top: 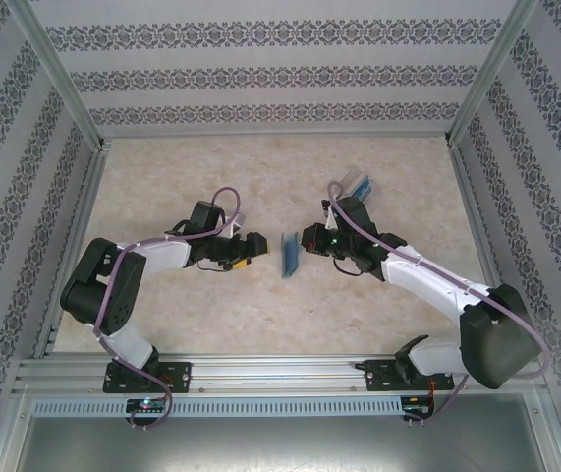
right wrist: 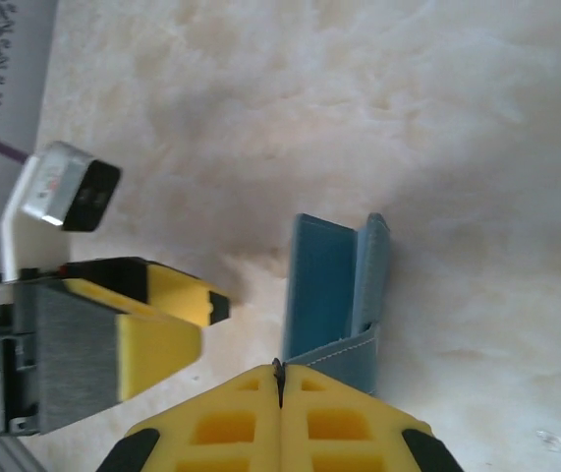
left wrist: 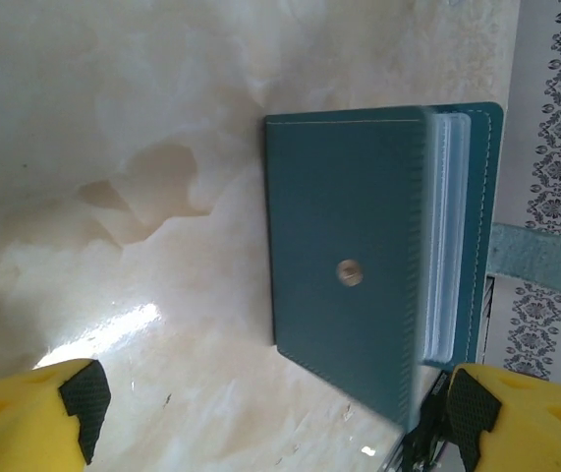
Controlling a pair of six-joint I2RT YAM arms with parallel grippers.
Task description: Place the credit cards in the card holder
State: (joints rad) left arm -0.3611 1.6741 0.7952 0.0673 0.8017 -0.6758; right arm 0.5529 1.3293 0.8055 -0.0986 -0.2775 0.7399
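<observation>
I see a cream mottled desk [top: 260,167], grey-patterned wallpaper panels [top: 270,59] on three sides, a metal rail [top: 280,369] along its near edge

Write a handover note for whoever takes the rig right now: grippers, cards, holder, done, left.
Right gripper: shut on one edge of the holder, holding it upright and partly open.
Left gripper: open and empty, facing the holder's snap side.
Cards: likely the blue-and-white item on the far side of the table, right of centre. Neither gripper has one.
Done: holder gripped and presented between the grippers. I can't tell whether its clear pockets hold any card.
Left: fetch the cards and slide them into the pockets.
</observation>
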